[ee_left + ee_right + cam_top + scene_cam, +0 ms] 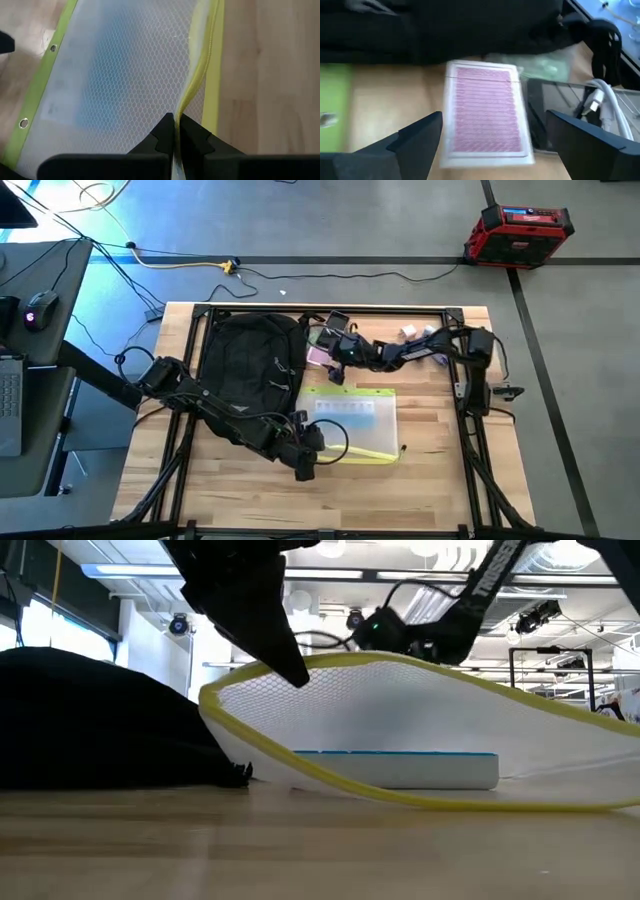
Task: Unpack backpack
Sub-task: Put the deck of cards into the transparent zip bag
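Yellow pouch edge (192,90) pinched by left tool (174,131), right tool (490,145) open

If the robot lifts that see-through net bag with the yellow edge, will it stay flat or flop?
Probably flop: the mesh pouch already arches up where the left pincer pinches its yellow edge. The blue-topped box inside likely weighs one end down and may slide.

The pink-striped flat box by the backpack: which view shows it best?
Right wrist view: the pink-striped flat box lies on the table between the right gripper's open jaws. High view shows only a small pink patch. The low and left wrist views miss it.
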### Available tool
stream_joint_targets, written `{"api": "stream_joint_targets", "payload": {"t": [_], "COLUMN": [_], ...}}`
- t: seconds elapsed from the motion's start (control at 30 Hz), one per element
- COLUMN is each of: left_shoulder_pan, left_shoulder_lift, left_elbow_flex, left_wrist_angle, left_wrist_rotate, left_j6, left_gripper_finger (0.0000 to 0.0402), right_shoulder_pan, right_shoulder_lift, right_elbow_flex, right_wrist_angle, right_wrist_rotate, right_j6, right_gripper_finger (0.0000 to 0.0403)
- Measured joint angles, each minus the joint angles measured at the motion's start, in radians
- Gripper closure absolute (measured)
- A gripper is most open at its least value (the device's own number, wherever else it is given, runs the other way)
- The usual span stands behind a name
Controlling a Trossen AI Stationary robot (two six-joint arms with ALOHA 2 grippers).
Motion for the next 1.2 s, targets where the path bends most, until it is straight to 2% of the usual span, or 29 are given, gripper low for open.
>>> {"api": "stream_joint_targets", "payload": {"t": [0.17,0.33,0.63,0.87,1.03,1.2], "left_shoulder_pan": [0.0,0.0,0.0,0.0,-0.001,-0.005], "left_shoulder_lift": [0.0,0.0,0.0,0.0,0.0,0.0], "left_elbow_flex": [0.0,0.0,0.0,0.0,0.0,0.0], "left_wrist_angle": [0.001,0.001,-0.001,-0.001,-0.002,-0.002], "left_wrist_rotate": [-0.001,-0.001,-0.004,-0.008,-0.008,-0.009], "left_j6": [0.0,0.0,0.001,0.001,0.001,0.003], "left_gripper_finger": [0.0402,0.0402,0.0402,0.0402,0.0402,0.0402], "right_shoulder_pan": [-0.034,-0.045,-0.015,0.002,0.004,0.005], "right_shoulder_lift": [0.058,0.097,0.08,-0.044,-0.121,-0.122], "right_elbow_flex": [0.058,0.07,0.071,0.062,0.058,0.037], "right_wrist_angle": [-0.028,-0.024,-0.145,-0.333,-0.378,-0.376], "right_wrist_rotate": [-0.029,-0.153,-0.115,0.027,0.004,-0.022], "right_j6": [0.02,0.027,0.032,0.033,0.052,0.055], "right_gripper_finger": [0.0037,0.0032,0.0041,0.0043,0.0043,0.0044]}}
